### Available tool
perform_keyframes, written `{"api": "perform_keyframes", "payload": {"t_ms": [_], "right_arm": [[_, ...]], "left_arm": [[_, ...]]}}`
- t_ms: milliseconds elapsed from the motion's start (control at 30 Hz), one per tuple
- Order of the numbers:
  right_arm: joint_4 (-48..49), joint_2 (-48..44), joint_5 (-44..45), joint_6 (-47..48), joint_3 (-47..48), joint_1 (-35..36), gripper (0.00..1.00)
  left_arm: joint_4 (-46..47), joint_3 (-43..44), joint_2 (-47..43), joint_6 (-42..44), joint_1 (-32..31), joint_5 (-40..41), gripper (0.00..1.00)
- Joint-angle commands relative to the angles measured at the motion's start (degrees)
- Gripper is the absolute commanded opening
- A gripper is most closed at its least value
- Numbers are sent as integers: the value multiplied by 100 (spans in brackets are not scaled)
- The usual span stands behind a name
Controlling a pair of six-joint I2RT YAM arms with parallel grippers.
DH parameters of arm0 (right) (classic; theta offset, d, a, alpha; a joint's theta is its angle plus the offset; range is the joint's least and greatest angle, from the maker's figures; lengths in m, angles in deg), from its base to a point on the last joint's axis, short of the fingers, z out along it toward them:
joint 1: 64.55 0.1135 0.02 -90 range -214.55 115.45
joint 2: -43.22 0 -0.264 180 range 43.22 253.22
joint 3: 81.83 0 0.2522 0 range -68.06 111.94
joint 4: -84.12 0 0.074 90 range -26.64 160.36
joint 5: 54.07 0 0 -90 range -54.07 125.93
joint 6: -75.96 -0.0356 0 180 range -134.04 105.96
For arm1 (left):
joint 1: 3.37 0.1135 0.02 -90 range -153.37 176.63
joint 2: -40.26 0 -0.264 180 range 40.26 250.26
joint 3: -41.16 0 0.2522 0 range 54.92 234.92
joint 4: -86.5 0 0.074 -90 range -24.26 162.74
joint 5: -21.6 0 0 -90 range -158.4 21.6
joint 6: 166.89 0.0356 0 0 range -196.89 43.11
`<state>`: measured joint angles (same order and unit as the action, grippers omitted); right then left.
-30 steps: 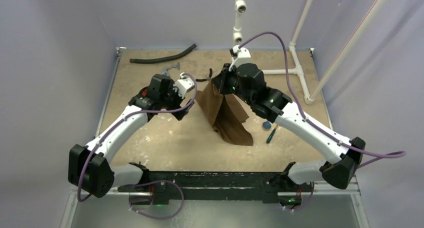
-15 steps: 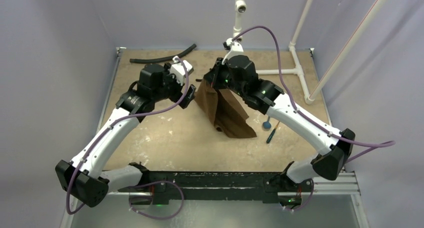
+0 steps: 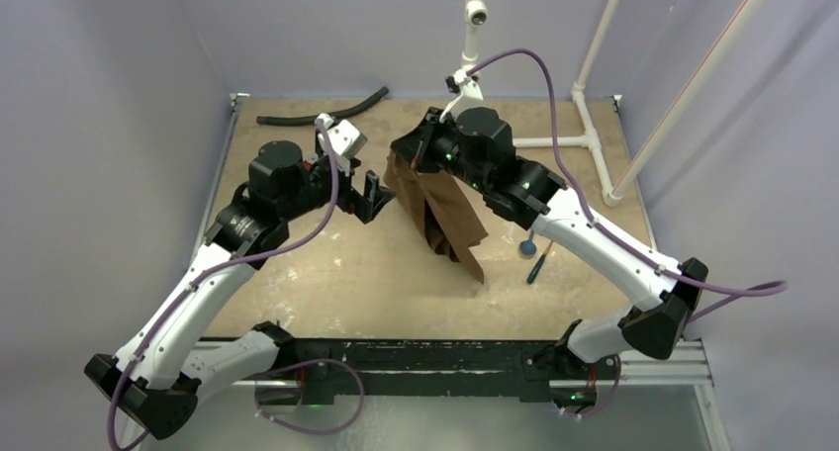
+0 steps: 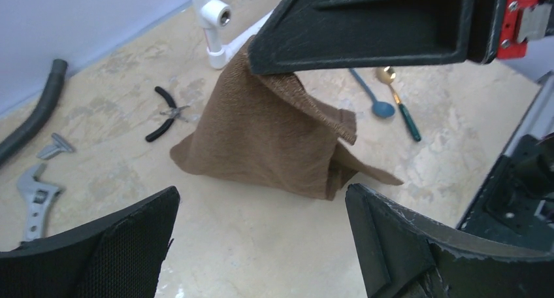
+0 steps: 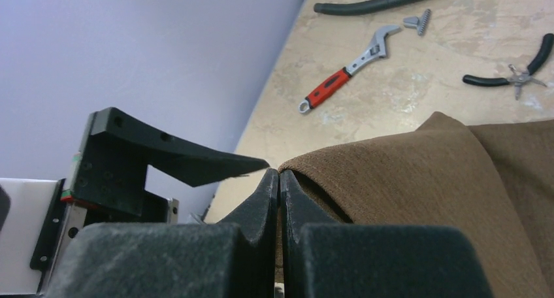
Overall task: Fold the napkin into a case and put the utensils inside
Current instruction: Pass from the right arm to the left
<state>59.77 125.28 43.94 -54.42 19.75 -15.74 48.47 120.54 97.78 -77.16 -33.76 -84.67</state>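
A scuffed tan tabletop (image 3: pixel 297 273) walled in pale lilac fills the overhead view. There the right gripper (image 3: pixel 404 158) is pinched fully closed on the top corner of the dark-brown cloth napkin (image 3: pixel 442 214), which hangs from it as a tall drape over the middle of the table. The left gripper (image 3: pixel 374 196) hangs just left of the drape, jaws spread wide and holding nothing. It is the free arm, and the cloth lies directly to its right. We judge that its next reach is for a loose edge. The utensils, a blue-bowled spoon (image 3: pixel 529 244) and a slim dark piece (image 3: pixel 537 267), lie right of the napkin, beside the right forearm.

From the left wrist we look between the open fingers (image 4: pixel 98 252) at the napkin (image 4: pixel 268 141). Its long axis runs from the pinched peak down to a loose lower edge hanging above the table, which the overhead view leaves unclear. Only here does the dark utensil show as a gold-bowled, green-handled spoon (image 4: pixel 402 105), with black-handled pliers (image 4: pixel 163 112) behind the cloth.

The right wrist also shows the grip. The closed fingertips (image 5: pixel 268 187) clamp the cloth's folded edge (image 5: pixel 418 180), with a left finger (image 5: pixel 176 161) close beside. Beyond lie a red-handled wrench (image 5: pixel 340 79) and a black rubber hose (image 5: pixel 385 0); the hem is hidden.
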Motion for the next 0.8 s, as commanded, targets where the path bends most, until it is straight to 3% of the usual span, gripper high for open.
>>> {"api": "perform_keyframes", "payload": {"t_ms": [0, 200, 433, 600, 767], "right_arm": [[625, -4, 381, -320, -79, 243, 0], [762, 355, 990, -378, -81, 581, 0], [1034, 384, 948, -439, -247, 621, 0], [1154, 382, 721, -510, -333, 630, 0], [1164, 355, 626, -476, -341, 647, 0]], "left_arm": [[262, -203, -71, -902, -54, -238, 99], [410, -168, 107, -1571, -48, -399, 95], [303, -102, -128, -1435, -51, -2, 80], [158, -93, 34, -1038, -54, 579, 59], [253, -26, 159, -966, -52, 646, 46]]}}
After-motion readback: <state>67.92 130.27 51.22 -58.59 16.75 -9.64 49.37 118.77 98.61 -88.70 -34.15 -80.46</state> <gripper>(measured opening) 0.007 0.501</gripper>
